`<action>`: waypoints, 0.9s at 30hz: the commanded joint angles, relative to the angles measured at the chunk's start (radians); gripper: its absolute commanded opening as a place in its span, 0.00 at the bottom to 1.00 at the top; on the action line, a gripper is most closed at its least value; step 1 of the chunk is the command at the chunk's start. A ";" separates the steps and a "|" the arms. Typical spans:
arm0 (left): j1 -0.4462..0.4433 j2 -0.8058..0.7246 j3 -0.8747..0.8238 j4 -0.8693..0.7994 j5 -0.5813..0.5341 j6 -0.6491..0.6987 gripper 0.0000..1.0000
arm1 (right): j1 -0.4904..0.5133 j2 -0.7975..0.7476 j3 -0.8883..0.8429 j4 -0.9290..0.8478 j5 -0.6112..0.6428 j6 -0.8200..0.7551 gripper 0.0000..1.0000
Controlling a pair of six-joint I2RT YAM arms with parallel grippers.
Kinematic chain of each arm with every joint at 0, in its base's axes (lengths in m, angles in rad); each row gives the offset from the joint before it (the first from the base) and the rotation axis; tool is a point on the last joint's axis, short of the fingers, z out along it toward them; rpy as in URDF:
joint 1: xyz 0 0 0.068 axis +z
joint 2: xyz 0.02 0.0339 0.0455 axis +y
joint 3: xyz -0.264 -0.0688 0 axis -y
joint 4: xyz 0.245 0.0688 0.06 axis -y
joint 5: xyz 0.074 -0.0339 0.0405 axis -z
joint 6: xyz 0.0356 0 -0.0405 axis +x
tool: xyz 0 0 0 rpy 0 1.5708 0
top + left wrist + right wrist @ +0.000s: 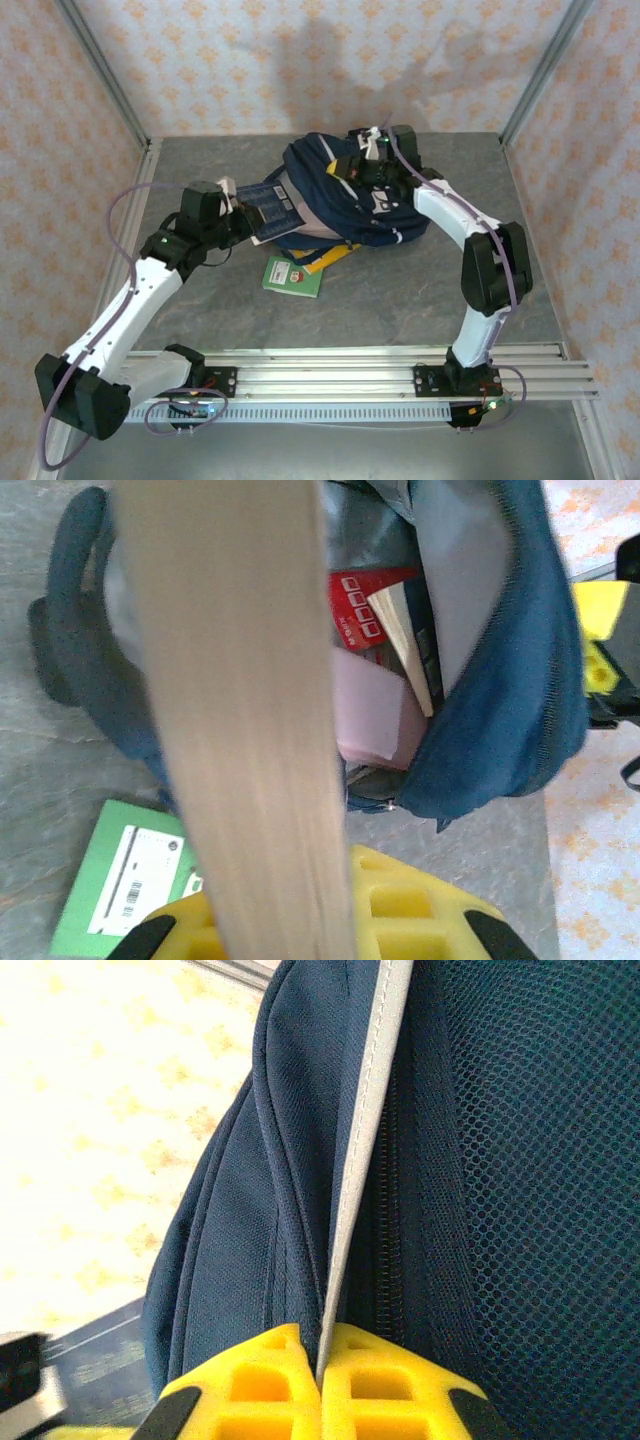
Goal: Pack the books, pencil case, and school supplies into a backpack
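Right claw (320,1365) clenched on pale grey stripe (365,1110) of woven navy backpack (240,1210); left claw (240,205) grasping thin, flat dark blue book (270,208) at its opening.

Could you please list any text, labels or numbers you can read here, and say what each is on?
On the red packet inside the backpack: white print, blurred.
On the green book: barcode label, too small.
On the dark blue book: white label, too small.
None is legible.

A book (293,276) lies on the table (400,300) before the backpack (330,190).
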 commanded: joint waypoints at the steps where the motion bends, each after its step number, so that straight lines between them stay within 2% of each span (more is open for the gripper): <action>1: 0.010 0.007 0.032 0.136 0.034 -0.040 0.00 | -0.047 -0.083 -0.007 0.206 -0.156 0.154 0.00; 5: 0.014 0.061 0.039 0.220 0.042 -0.079 0.00 | -0.068 -0.086 -0.025 0.324 -0.220 0.246 0.00; 11: 0.014 0.207 0.045 0.459 0.139 -0.200 0.00 | -0.072 -0.082 0.005 0.319 -0.260 0.256 0.00; 20: 0.014 0.340 0.078 0.677 0.231 -0.287 0.00 | -0.079 -0.049 0.003 0.512 -0.295 0.405 0.00; 27: 0.013 0.441 0.139 0.753 0.262 -0.334 0.00 | -0.086 -0.035 -0.003 0.530 -0.320 0.415 0.00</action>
